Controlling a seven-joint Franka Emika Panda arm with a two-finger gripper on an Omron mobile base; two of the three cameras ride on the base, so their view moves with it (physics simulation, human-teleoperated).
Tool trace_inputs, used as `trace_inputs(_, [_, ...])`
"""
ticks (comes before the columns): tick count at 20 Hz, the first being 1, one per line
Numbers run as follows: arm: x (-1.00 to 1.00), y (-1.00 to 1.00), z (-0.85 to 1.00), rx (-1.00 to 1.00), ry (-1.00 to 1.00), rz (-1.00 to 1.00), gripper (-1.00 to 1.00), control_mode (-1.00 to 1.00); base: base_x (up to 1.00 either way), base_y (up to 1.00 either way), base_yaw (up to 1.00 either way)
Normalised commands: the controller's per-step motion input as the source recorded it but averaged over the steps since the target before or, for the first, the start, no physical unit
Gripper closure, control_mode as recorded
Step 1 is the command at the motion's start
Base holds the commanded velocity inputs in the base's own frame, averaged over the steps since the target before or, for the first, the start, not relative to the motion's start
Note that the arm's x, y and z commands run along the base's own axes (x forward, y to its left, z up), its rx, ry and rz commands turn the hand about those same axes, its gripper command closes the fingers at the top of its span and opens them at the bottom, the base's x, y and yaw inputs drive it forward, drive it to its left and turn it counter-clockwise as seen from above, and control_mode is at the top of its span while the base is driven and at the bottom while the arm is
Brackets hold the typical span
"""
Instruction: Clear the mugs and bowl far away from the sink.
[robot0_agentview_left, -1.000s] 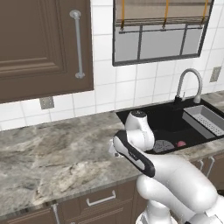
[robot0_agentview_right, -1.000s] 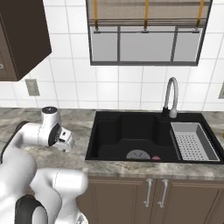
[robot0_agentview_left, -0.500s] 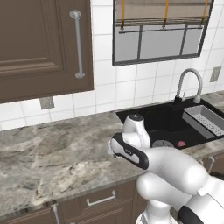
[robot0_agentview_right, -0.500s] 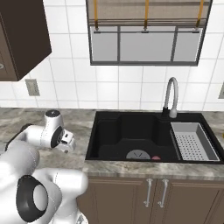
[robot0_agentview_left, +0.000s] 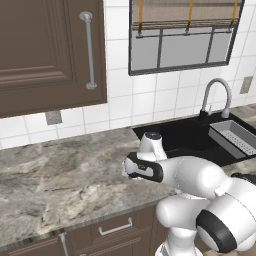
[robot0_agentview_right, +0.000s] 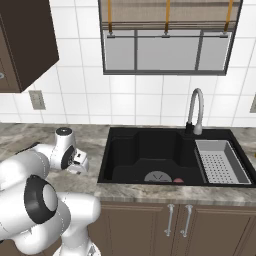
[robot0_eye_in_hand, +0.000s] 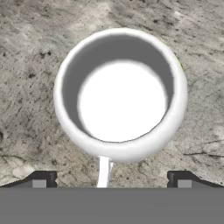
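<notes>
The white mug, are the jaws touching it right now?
Apart. In the hand view the white mug stands on the marble counter, and both dark fingertips sit wide of it with bare counter between; the gripper is open.

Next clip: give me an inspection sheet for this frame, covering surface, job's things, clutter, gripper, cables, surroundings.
Surface: grey marbled counter left of the black sink.
Job's things: white mug upright on the counter, empty, seen from above in the hand view; its handle points toward the camera.
Clutter: a small red thing by the sink drain; too small to identify.
Gripper: gripper open, hovering over the mug, fingertips apart on either side of the handle, not touching.
Cables: nothing seen.
Surroundings: chrome tap, grey tray, tiled wall, window, dark cabinets.
</notes>
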Motion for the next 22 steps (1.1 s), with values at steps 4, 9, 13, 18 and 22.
trace_inputs(4, [0.18,0.02,-0.15,0.00,0.00,0.00,-1.00,-1.00,0.00,0.00,0.00])
trace_inputs(9, [0.11,0.03,-0.20,0.00,0.00,0.00,-1.00,-1.00,0.00,0.00,0.00])
trace_inputs(13, [0.00,0.05,-0.14,0.00,0.00,0.00,1.00,-1.00,0.00,0.00,0.00])
trace_inputs(18, [0.00,0.00,-0.12,0.00,0.00,0.00,1.00,-1.00,0.00,0.00,0.00])
trace_inputs(22, [0.00,0.00,-0.14,0.00,0.00,0.00,1.00,-1.00,0.00,0.00,0.00])
